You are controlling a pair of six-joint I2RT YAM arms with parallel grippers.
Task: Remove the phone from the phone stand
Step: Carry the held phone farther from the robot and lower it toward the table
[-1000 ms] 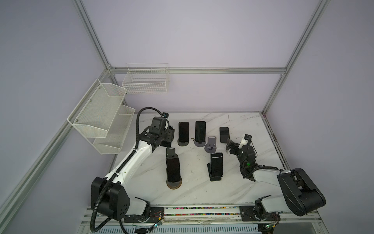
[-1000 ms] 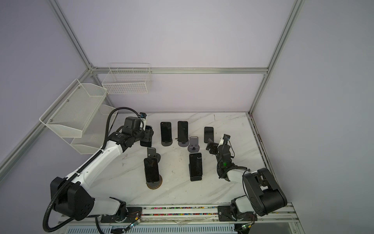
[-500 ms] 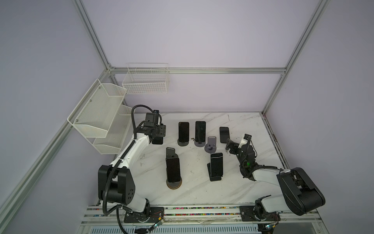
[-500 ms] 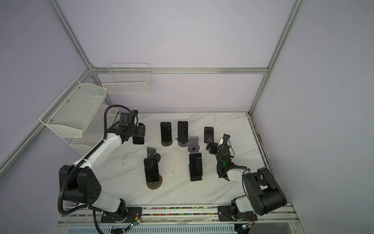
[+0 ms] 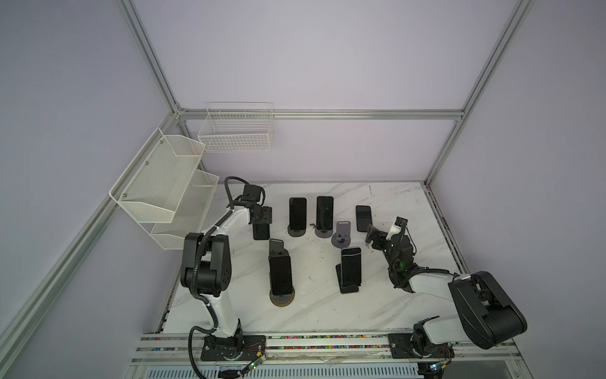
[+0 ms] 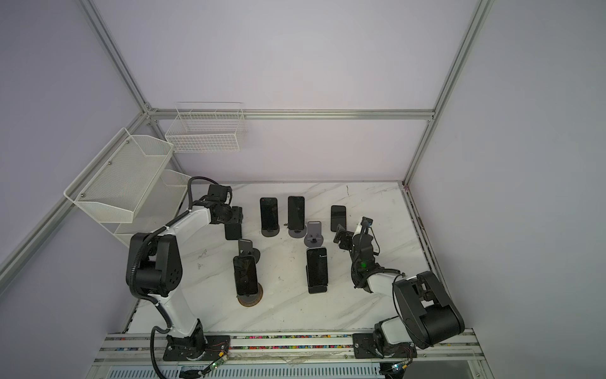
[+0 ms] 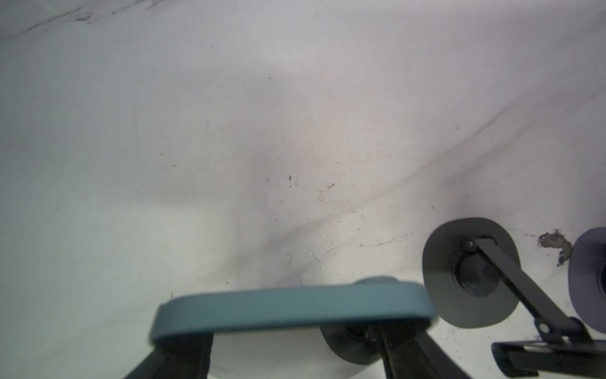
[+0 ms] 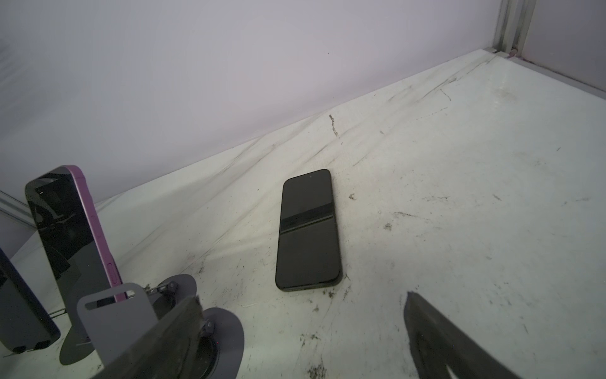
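Phone (image 5: 261,232) off stand, held by L gripper (image 5: 261,223); R gripper (image 5: 372,235) wide, empty.
Marble table (image 5: 377,295): L gripper at rear-left, jaws pinched on phone's upper end. Phone hangs upright, teal edge visible in L wrist view; can't tell if lower end touches table. R gripper right of centre, just beside flat phone (image 5: 363,217). Bare black stand (image 5: 276,244) near held phone, toward front.

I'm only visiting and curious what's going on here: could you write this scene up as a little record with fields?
left gripper: shut on teal-cased phone
right gripper: open, empty, beside the flat phone
phones on stands: four, two at the back, two in front
grey stand: empty
surface: marble table
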